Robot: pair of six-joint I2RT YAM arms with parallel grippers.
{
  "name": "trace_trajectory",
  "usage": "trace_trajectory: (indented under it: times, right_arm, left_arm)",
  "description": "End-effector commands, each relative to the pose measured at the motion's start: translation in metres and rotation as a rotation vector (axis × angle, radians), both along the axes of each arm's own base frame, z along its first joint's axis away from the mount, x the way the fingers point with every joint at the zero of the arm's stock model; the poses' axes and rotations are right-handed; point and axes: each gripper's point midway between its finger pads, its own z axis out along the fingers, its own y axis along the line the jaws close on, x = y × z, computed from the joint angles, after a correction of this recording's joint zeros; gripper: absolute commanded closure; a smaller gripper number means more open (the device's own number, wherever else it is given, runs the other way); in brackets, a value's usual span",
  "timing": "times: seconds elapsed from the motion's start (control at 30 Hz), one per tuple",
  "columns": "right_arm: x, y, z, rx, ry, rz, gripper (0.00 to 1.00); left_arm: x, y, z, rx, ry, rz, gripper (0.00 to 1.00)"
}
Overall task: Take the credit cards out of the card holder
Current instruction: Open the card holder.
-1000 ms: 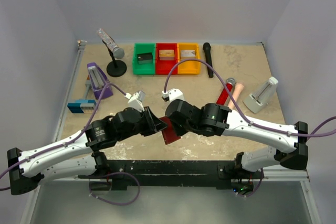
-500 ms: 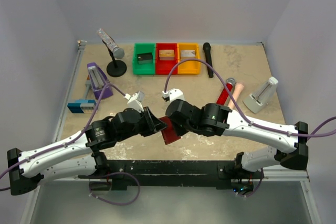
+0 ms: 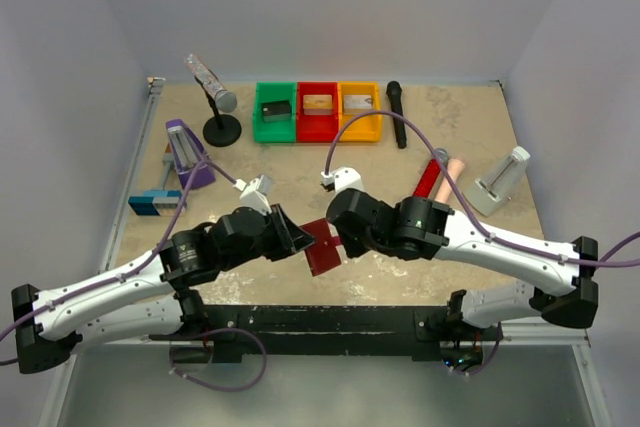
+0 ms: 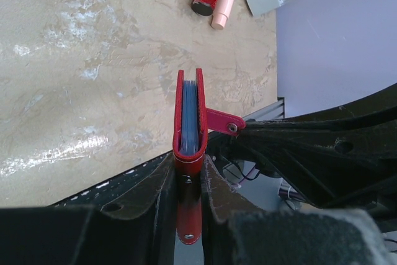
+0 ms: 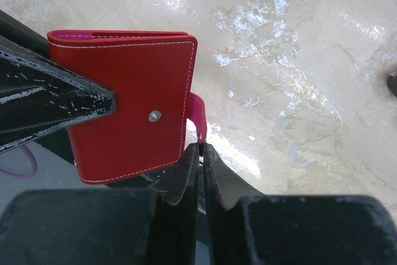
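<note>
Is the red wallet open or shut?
Folded shut: the wallet covers lie together, though its strap is unsnapped.

Soft, even overhead light leaves only faint shadows in the top view, while white glare streaks the glossy beige marbled counter (image 4: 80, 60) in both wrist views, where the black left tool (image 4: 188, 166) and black right tool (image 5: 200, 150) loom dark and blurred.

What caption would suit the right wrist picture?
Right claw pinches the strap of the red wallet, gripped by the left claw.
</note>
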Motion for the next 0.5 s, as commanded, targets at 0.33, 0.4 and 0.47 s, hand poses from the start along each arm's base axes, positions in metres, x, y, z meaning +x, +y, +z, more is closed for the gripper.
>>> trace_trajectory:
  times: [0.33,0.4,0.47]
  right_arm:
    - [-0.013,0.0,0.049,0.218,-0.072,0.132,0.54]
    - [-0.029,0.015,0.055,0.299,-0.052,0.255,0.52]
    - [-0.039,0.028,0.061,0.393,-0.054,0.335,0.54]
  left_arm:
    - [0.008,0.015,0.004,0.079,-0.15,-0.029,1.0]
    - [0.005,0.006,0.01,0.067,-0.231,-0.116,1.0]
    - [-0.002,-0.005,0.02,0.013,-0.333,-0.212,1.0]
